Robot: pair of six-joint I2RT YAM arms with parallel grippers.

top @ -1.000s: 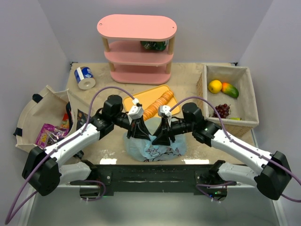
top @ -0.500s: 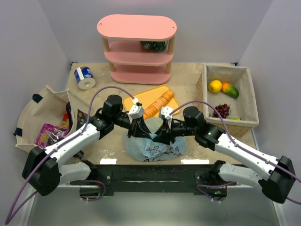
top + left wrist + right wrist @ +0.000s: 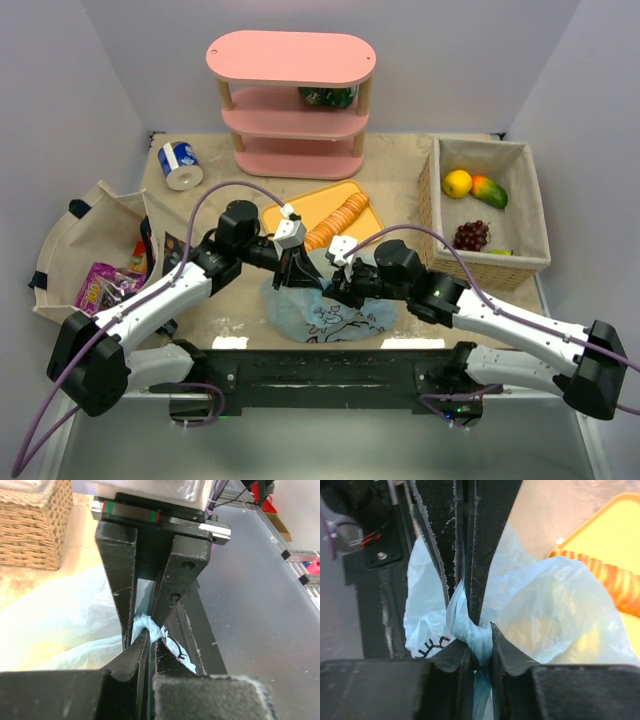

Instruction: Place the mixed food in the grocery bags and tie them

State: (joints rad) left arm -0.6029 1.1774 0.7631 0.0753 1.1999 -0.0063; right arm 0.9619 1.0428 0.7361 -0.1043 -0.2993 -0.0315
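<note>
A light-blue grocery bag (image 3: 325,314) with cartoon prints lies at the near middle of the table, something yellowish showing through it. My left gripper (image 3: 298,282) and right gripper (image 3: 336,292) meet tip to tip just above it. The left gripper (image 3: 148,647) is shut on a twisted strand of the bag's handle (image 3: 144,624). The right gripper (image 3: 480,655) is shut on another twisted blue strand (image 3: 465,615), and the bag's body (image 3: 560,610) bulges behind it. Purple and red snack packets (image 3: 103,283) lie at far left.
The packets sit in a beige cloth tote (image 3: 65,245). A wicker basket (image 3: 535,215) on the right holds an orange (image 3: 457,183), a mango (image 3: 490,190) and grapes (image 3: 470,235). The sliced loaf (image 3: 338,220) lies on a yellow board; a can (image 3: 181,165) and pink shelf (image 3: 291,100) stand behind.
My right gripper has turned nearly in place and closed further with the bag strand in it. The left gripper has barely moved.
</note>
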